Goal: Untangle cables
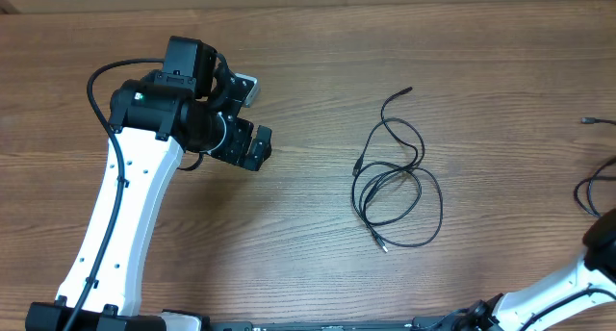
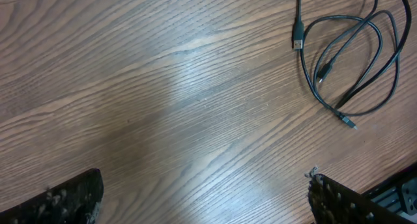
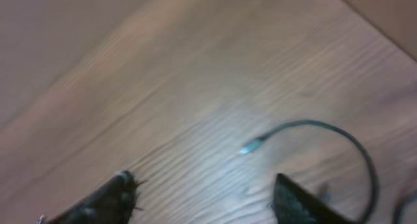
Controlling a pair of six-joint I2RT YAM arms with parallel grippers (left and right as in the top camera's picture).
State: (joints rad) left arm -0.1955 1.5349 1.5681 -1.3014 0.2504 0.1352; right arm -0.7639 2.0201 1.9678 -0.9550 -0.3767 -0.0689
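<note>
Wood-grain bench [image 1: 308, 42], nothing on it apart from the cables. Nothing blocks either arm's path to them.

Left arm [image 1: 123, 206] sits over the left half. Its pincer [image 1: 252, 146] is released, jaws wide with nothing in them, well apart from the work. Right arm [image 1: 563, 286] shows only at the bottom right corner overhead. Its pincer [image 3: 202, 204] appears in the blurred wrist view with fingers spread and nothing between them, so it is released too.

Cable tangle [image 1: 416, 173] lies flat on the bench, right of centre: a few overlapping loops with a tail running up and away. Second cable [image 1: 580, 191] lies at the far right edge, partly out of frame. Its teal tip [image 3: 251, 147] rests on the wood just ahead of the right fingers.

Risks, my read:
- Thin cord flat on wood: jaws may close on nothing or scrape the bench.
- Pinching at a crossing takes two strands, and pulling then tightens the loops instead of opening them.
- Nothing pins the tangle, so a one-sided pull drags the whole lot. The other pincer needs to hold it.
- Edge cable could slide off the right side if nudged.
- Plug [image 2: 298, 39] could snag inside a loop when drawn through.

Cannot tell whether the loops are knotted or just stacked.
</note>
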